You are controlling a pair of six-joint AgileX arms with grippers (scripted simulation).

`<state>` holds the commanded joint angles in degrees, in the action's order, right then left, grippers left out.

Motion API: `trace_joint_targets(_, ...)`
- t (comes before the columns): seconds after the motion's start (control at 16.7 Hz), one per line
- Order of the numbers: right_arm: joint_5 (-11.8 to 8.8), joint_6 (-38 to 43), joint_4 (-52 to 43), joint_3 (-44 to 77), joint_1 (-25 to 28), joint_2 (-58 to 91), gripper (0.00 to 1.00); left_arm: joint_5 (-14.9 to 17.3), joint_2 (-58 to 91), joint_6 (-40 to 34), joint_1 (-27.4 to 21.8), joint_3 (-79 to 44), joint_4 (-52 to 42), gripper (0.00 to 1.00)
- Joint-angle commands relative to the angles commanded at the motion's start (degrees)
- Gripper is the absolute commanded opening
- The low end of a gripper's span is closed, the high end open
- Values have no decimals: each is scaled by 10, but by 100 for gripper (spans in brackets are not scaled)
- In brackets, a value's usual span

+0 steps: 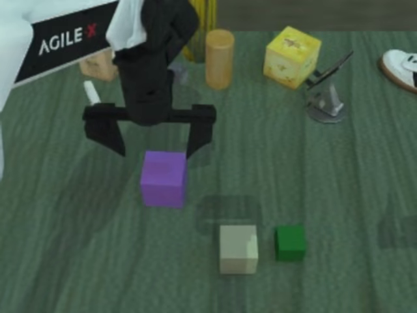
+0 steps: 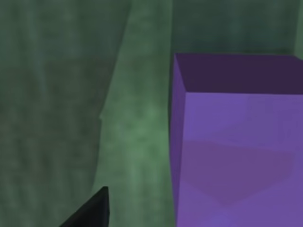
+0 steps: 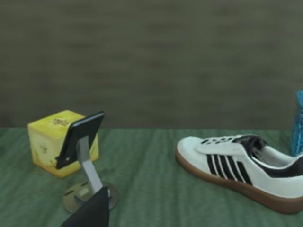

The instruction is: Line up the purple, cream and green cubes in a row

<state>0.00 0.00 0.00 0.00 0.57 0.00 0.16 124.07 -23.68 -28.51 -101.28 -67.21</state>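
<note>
1. Purple cube [image 1: 163, 178] is sitting on the green table [image 1: 339, 182], left of centre in the top view, and it is filling much of the left wrist view [image 2: 236, 156].
2. Cream cube [image 1: 238, 248] and green cube [image 1: 290, 242] are lying side by side nearer the front edge, just apart from each other, to the right of the purple one and closer to the camera.
3. I am holding my left gripper [image 1: 155, 140] just behind the purple cube, fingers spread wide and touching nothing; one dark fingertip [image 2: 92, 210] is showing beside the cube in the left wrist view.
4. My right gripper is showing only as a single fingertip [image 3: 92, 210] in its own wrist view, so I cannot tell how its fingers are set.
5. Behind, a yellow printed cube [image 1: 292, 56], a phone stand [image 1: 326, 98], an orange cylinder [image 1: 219, 59] and a white striped shoe [image 1: 401, 67] are standing along the back of the table.
</note>
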Motion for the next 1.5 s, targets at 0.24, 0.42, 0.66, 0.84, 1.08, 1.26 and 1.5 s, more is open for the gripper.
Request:
trace_joint_targets(0.24,0,0,0,0,0,0,100,0,0,0,3,0,1,100)
trace_joint_targets(0.42,0,0,0,0,0,0,100,0,8,2,2,18,24,100)
trace_joint_targets(0.66,0,0,0,0,0,0,100,0,41,2,1,75,122,100)
trace_joint_targets(0.84,0,0,0,0,0,0,100,1,61,2,1,107,169,100)
trace_joint_targets(1.08,0,0,0,0,0,0,100,1,63,2,1,110,173,100)
trace_joint_targets(1.26,0,0,0,0,0,0,100,1,63,2,1,110,173,77)
trace_joint_targets(1.5,0,0,0,0,0,0,100,1,63,2,1,110,173,47)
